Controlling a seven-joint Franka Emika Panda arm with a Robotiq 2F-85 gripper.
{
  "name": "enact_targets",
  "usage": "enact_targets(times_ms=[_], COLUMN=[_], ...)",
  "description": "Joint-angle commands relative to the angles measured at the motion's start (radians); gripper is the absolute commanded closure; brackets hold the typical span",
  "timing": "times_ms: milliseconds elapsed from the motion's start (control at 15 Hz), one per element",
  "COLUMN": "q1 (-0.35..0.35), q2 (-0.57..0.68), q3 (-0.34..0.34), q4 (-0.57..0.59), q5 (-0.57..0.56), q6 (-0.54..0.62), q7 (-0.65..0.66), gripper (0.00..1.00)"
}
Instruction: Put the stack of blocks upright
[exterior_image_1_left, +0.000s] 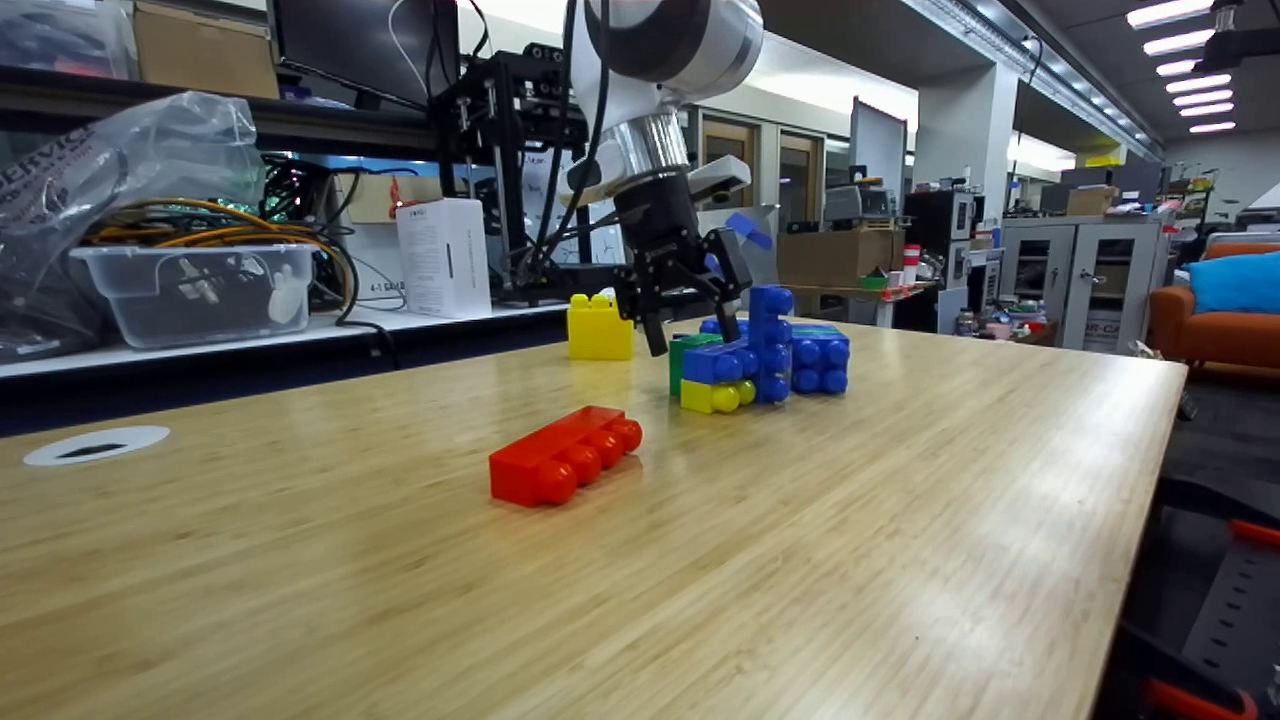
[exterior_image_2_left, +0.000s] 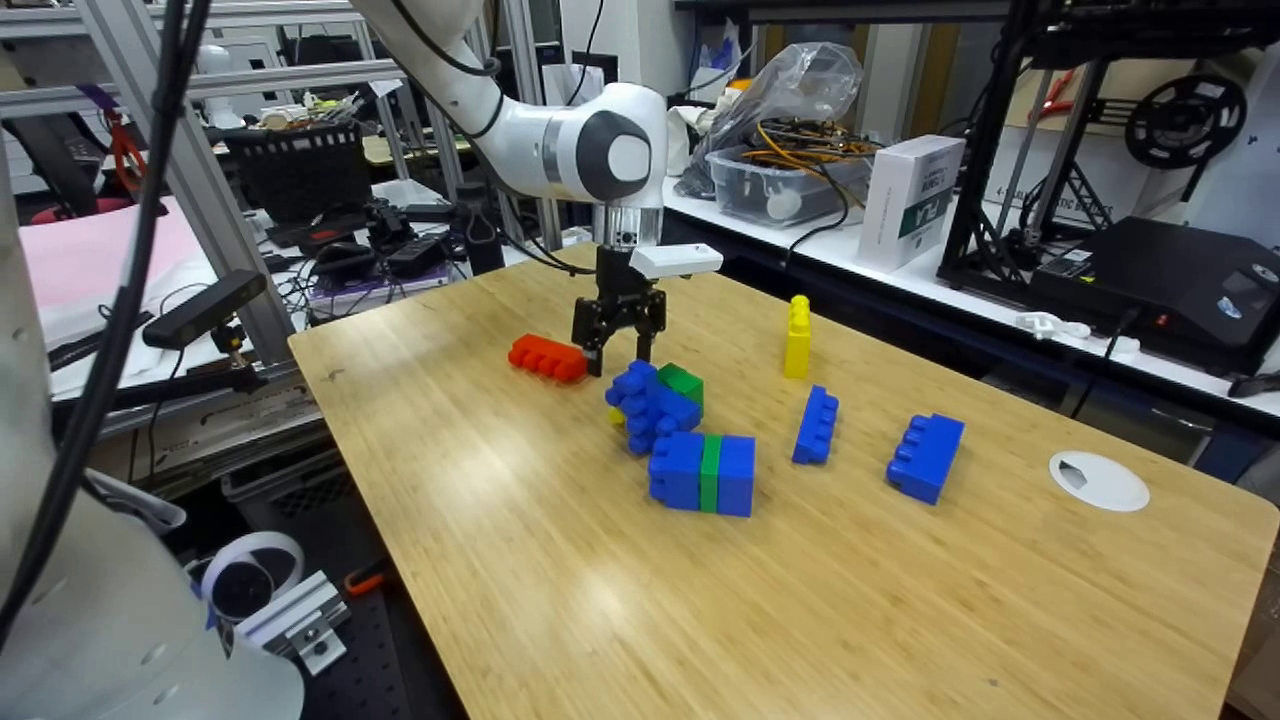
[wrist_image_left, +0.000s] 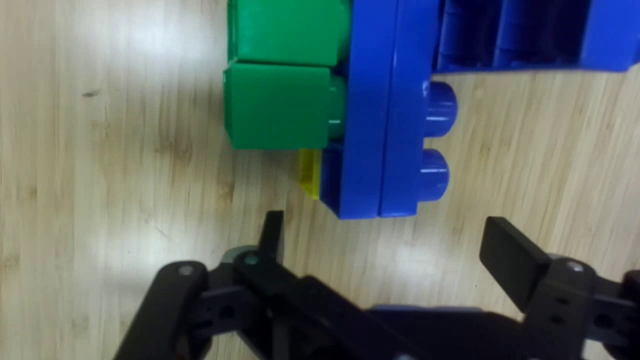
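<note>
bin (exterior_image_1_left: 165, 315): cables (exterior_image_1_left: 195, 238) inside | your claw (wrist_image_left: 385, 232): spread wide | stack (wrist_image_left: 372, 110): on tabletop (exterior_image_1_left: 800, 560), just beside your claw, apart from it

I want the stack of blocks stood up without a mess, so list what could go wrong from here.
Closing now would probably miss: in the wrist view the stack of blocks lies ahead of the open gripper, not within its grasp. One finger lines up with the stack's green blocks there, so moving forward might bump them. Turning the stack could knock the blue-and-green blocks, which appear close beside it in both exterior views.
</note>
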Motion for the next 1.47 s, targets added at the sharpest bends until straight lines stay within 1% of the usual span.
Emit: enact_targets(times_ms=[0, 400, 867, 933, 1000, 1267, 1333, 1400], q1=[-0.026, -0.045, -0.051, -0.051, -0.050, -0.042, -0.039, -0.035], q2=[0.004, -0.001, -0.006, -0.006, -0.006, -0.026, -0.034, -0.045], q3=[0.018, 0.019, 0.020, 0.021, 0.022, 0.029, 0.031, 0.035], q4=[0.000, -0.030, -0.089, -0.094, -0.097, -0.095, -0.095, -0.096], q5=[-0.045, -0.030, -0.003, 0.001, 0.005, 0.007, 0.006, 0.005], q6=[0.020, 0.062, 0.102, 0.109, 0.111, 0.098, 0.093, 0.080], q7=[-0.074, -0.133, -0.102, -0.103, -0.098, -0.076, -0.066, -0.056], gripper=[0.00, 0.00, 0.00, 0.25, 0.26, 0.55, 0.58, 0.59])
